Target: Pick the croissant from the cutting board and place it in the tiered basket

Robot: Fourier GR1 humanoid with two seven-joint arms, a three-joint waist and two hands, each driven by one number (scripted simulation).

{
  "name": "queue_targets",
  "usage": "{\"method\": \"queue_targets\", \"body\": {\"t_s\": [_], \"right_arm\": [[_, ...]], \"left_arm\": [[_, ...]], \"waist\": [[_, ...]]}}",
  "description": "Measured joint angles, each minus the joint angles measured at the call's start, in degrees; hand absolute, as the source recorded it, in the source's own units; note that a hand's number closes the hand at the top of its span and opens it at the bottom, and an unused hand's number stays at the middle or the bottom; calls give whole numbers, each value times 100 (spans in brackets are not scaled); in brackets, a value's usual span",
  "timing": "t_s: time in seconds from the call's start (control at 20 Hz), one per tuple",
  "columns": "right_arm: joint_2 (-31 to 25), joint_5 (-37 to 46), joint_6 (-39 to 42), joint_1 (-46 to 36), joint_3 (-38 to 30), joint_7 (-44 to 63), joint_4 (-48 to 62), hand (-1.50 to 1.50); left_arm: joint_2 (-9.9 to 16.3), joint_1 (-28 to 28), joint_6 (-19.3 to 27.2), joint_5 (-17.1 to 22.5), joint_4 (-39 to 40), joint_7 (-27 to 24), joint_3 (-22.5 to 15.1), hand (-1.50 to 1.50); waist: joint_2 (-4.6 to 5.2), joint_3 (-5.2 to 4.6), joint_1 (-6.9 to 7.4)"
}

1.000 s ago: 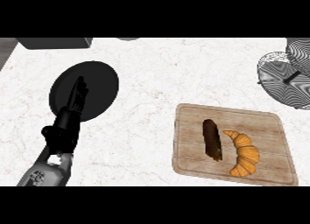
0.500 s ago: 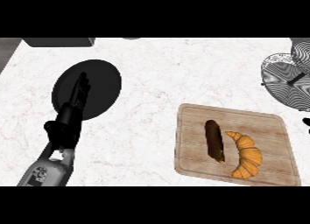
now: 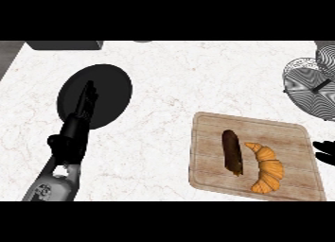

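At about nine o'clock the left hand [image 3: 83,106] is seen with its fingers straight and together, lying over a round black plate [image 3: 111,82]. Nothing is held in it. It is resting there and is well away from the food.

Toward four o'clock a wooden cutting board [image 3: 212,125] is found on the white counter [image 3: 170,71]. Two things are laid on the board: a long dark pastry [image 3: 232,152] and, just to its right, the golden croissant [image 3: 267,168]. They look almost touching.

At three o'clock, at the edge of the view, the right hand [image 3: 332,155] is seen beside the board. Its fingers are spread apart and nothing is held.

At two o'clock the wire tiered basket [image 3: 318,87] is seen, with nothing in it that can be made out.

The step in hand is judged to be the reach for the croissant. Next, the right hand must be brought over the croissant and closed around it without the dark pastry being bumped.
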Motion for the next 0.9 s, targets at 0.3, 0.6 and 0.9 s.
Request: {"method": "queue_targets", "body": {"t_s": [0.3, 0.6, 0.9], "right_arm": [[354, 888, 92, -77, 123, -139, -77, -150], [497, 1938, -30, -4, 314, -769, 72, -150], [487, 2911, -593, 73, 691, -1541, 186, -150]], "left_arm": [[-189, -79, -73, -158, 148, -12, 130, 0], [-249, -28, -183, -308, -127, 226, 176, 0], [-389, 88, -257, -390, -106, 93, 231, 0]], "waist": [[3, 1, 3], [2, 3, 9], [4, 3, 8]]}}
